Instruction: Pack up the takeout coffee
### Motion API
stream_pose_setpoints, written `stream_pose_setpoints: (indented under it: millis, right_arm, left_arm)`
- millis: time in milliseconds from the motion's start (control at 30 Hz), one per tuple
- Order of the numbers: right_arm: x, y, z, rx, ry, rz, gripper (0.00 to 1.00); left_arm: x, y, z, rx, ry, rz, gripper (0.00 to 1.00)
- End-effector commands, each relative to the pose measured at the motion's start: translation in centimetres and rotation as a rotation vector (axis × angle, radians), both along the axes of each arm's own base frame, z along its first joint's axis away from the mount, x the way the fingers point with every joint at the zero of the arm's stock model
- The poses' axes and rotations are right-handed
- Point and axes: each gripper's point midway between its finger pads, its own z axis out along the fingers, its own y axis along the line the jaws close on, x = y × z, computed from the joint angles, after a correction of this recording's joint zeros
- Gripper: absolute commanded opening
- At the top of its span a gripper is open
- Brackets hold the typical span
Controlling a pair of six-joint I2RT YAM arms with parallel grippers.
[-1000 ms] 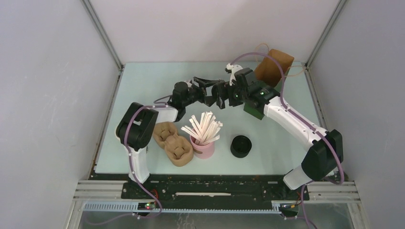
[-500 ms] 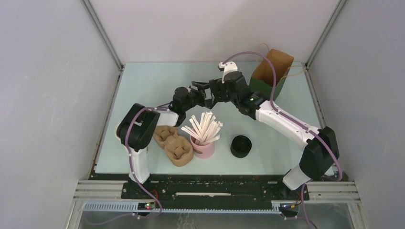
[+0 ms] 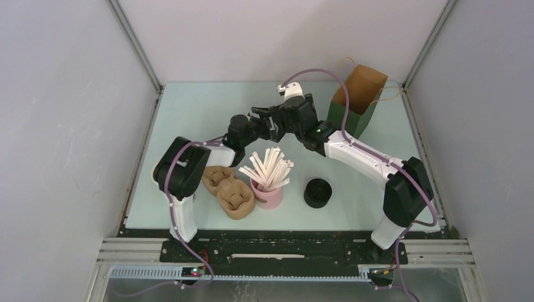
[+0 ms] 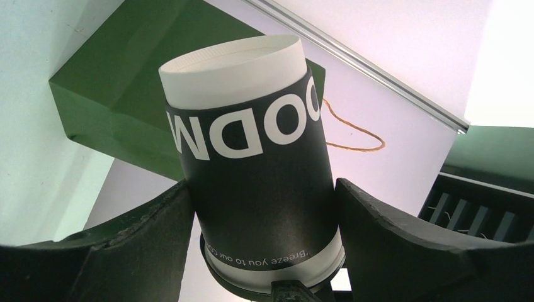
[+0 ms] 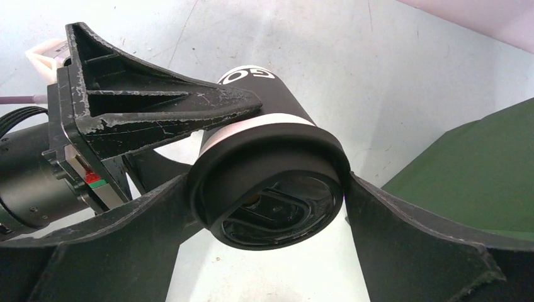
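left fingers (image 4: pixel 142 236) clamp the takeout coffee (image 4: pixel 252 182) between them by its paper wall, midair. right fingers (image 5: pixel 415 251) spread wide, flanking its lid (image 5: pixel 271 182). probably light, crushable, slick: grip gently just under the lid rim.

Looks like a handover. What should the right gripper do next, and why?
Probably close the right gripper on the takeout coffee: its open fingers flank the lid, while the left gripper grips the cup body.
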Motion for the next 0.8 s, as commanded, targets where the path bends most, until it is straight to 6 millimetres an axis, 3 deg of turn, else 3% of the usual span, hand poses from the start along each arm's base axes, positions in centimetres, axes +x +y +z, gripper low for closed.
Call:
stream_pose_setpoints:
  millis: [0, 133, 333, 500, 767]
  right_arm:
    - [-0.1, 0.0, 2.6, 0.021, -0.037, -0.004, 1.00]
    - [-1.9, 0.1, 4.0, 0.081, -0.006, 0.037, 1.00]
    - [-3.6, -1.0, 3.8, 0.081, 0.085, 0.012, 1.00]
    - [-4.5, -1.5, 4.5, 0.119, 0.100, 0.003, 1.00]
    - [-4.4, -2.7, 4.6, 0.126, 0.090, -0.055, 1.00]
  left_arm:
    - [-1.3, -0.6, 4.1, -0.081, -0.089, -0.035, 0.65]
    - [-1.3, -0.5, 4.1, -0.118, -0.075, -0.035, 0.63]
    - [-2.8, -1.0, 4.1, -0.193, 0.012, -0.048, 0.62]
    - [-2.8, -1.3, 3.6, -0.187, 0.038, -0.054, 0.62]
    - [-3.0, -0.9, 3.1, -0.196, 0.051, -0.040, 0.62]
